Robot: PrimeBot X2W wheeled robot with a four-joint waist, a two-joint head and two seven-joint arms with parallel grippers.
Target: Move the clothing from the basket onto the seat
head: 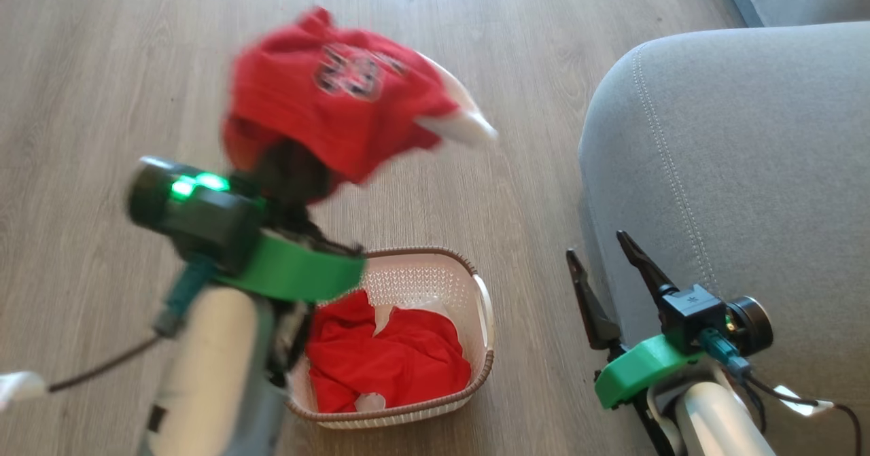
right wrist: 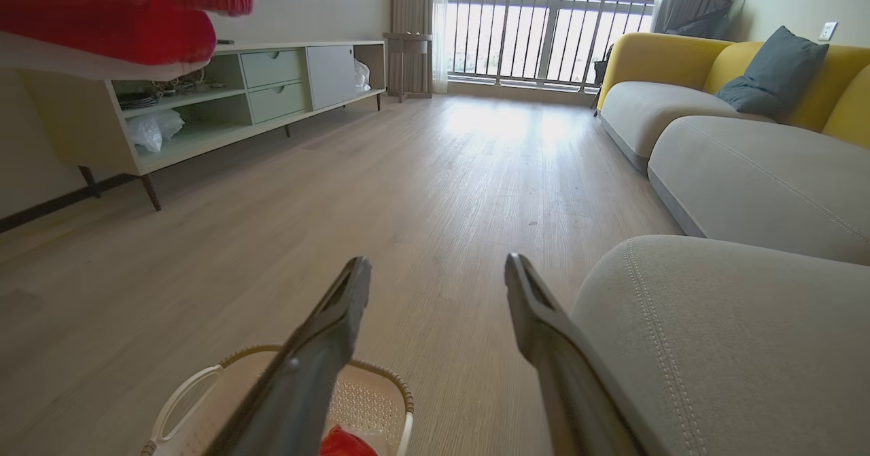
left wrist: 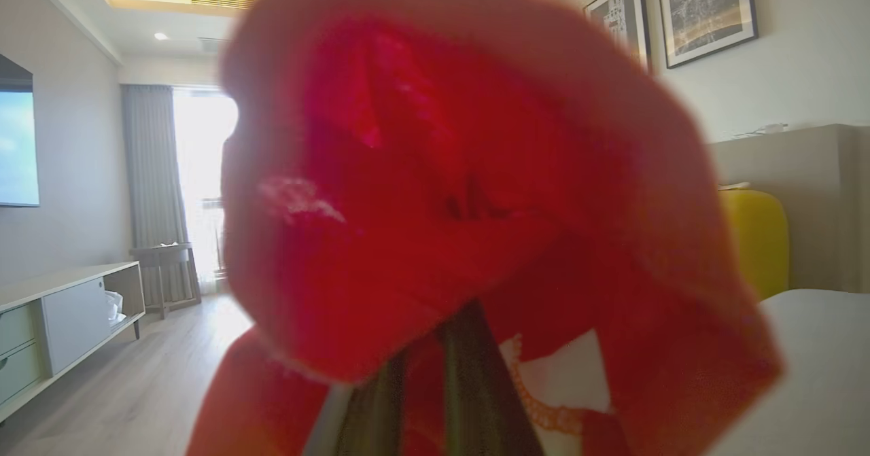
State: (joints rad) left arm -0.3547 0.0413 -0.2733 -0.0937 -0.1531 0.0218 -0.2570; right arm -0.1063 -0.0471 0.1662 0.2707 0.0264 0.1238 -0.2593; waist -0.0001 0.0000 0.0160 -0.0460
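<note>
Pale wood floor (right wrist: pixel 421 170) everywhere, low sideboard (right wrist: pixel 272 89) along the left wall, balcony railing (right wrist: pixel 537 34) at the far end.
</note>
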